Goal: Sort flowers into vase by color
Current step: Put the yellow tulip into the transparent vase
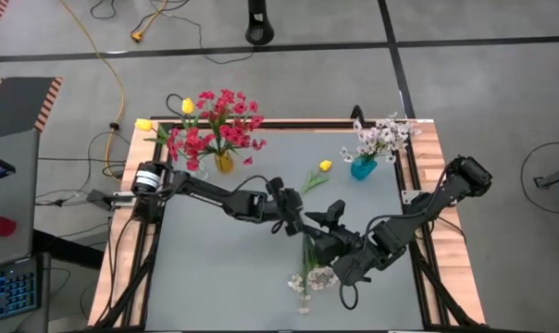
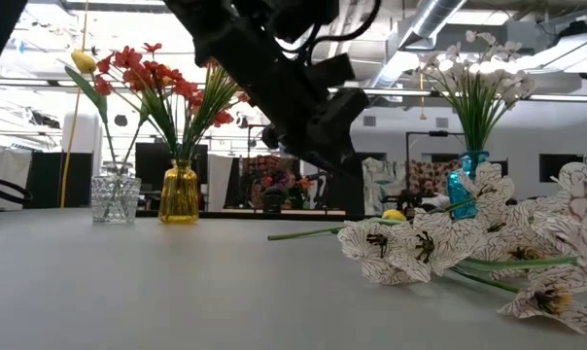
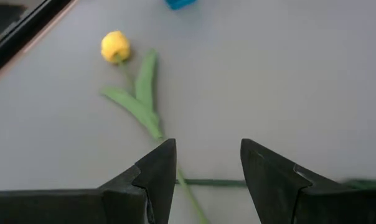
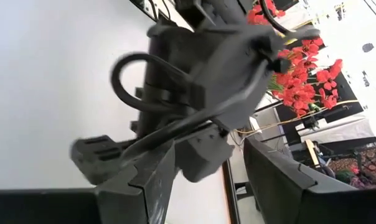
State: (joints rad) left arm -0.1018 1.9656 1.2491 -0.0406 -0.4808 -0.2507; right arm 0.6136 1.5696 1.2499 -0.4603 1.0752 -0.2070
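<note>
Yellow tulip [image 1: 324,166] is lying loose on the bench [image 1: 215,277], bud just beside the blue vase [image 1: 363,168], stem running away from that vase toward mid-bench. That looks like the stem you're going for.

Left tool [image 3: 208,180] is hanging open above the lower end of the tulip stem [image 3: 152,121], fingers either side of it, nothing between them. Right tool [image 4: 206,186] is also open and empty, sitting close behind the left wrist, no farther from the blue vase than the left one.

Suggestions for the grasp:
- You're lining up on the bare stem below the leaves [image 3: 138,99]. Good spot; keep off the leaves, they'll likely slip or fold.
- A second green stem [image 3: 213,183] is crossing right under your fingers. Shift toward the bud a touch so you're closing on one stem only.
- Drop until the fingertips are nearly on the bench before closing; the stem is thin and flat-lying.
- Right arm is crowding you. Judging by the high view, the two wrists are almost touching, so back the right one off before lifting.

White spray [image 1: 313,277] is lying on the bench well away from the blue vase, beside the right arm. It's probably going with the white blossoms [image 1: 383,137] in the blue vase.

Yellow buds [image 1: 186,105] are sitting with the clear vase [image 2: 115,198], beside the amber vase [image 2: 178,192] of red flowers [image 1: 217,125]. That's likely your drop.
</note>
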